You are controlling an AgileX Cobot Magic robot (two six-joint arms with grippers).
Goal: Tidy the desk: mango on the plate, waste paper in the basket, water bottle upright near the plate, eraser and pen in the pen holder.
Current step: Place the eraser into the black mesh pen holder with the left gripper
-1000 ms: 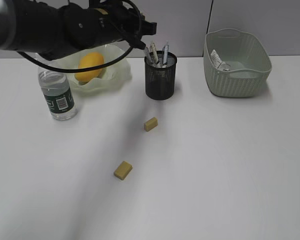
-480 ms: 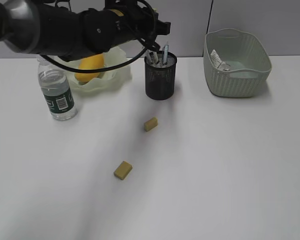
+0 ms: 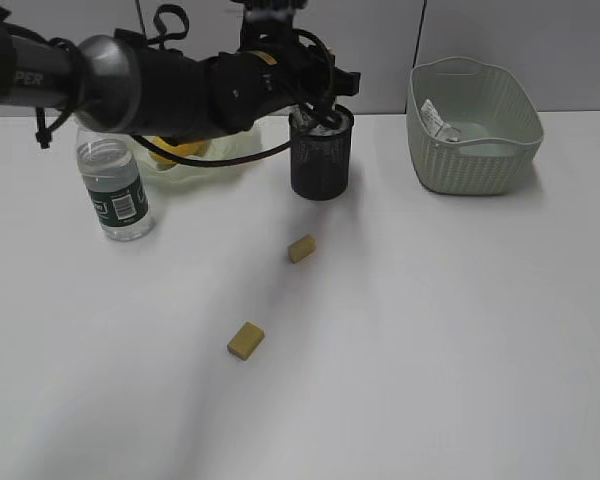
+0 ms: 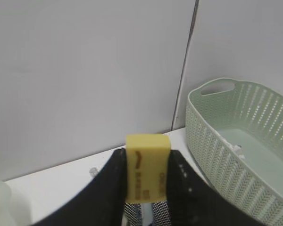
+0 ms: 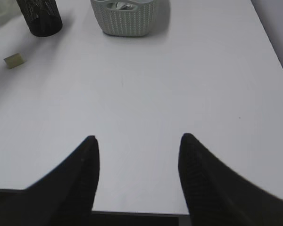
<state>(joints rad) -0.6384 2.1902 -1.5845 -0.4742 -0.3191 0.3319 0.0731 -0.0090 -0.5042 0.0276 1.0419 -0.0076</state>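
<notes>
- The left tool (image 4: 146, 188) grips a yellow rectangular eraser (image 4: 146, 167) between its two black fingers, poised directly above the black metal mesh pen holder (image 3: 320, 155), whose rim and pens show just below the eraser in the left wrist view.
- In the exterior view the dark left arm (image 3: 170, 90) reaches across from the left and covers the top of the holder.
- The right tool (image 5: 137, 165) hangs with its fingers spread wide and nothing between them, over a bare stretch of the plain white tabletop (image 3: 440, 330).
- A smooth yellow-orange mango (image 3: 175, 150) lies on the translucent pale-green ruffled plate (image 3: 205, 165), mostly hidden behind the arm.
- The small clear water bottle with a dark green label (image 3: 115, 195) stands upright just beside the plate.
- Crumpled white-grey waste paper (image 3: 438, 120) rests inside the deep pale-green woven-pattern basket (image 3: 475, 150), at the right rear.
- Two more yellow erasers lie loose on the tabletop: one (image 3: 301, 248) in front of the holder, another (image 3: 246, 340) nearer the camera.
</notes>
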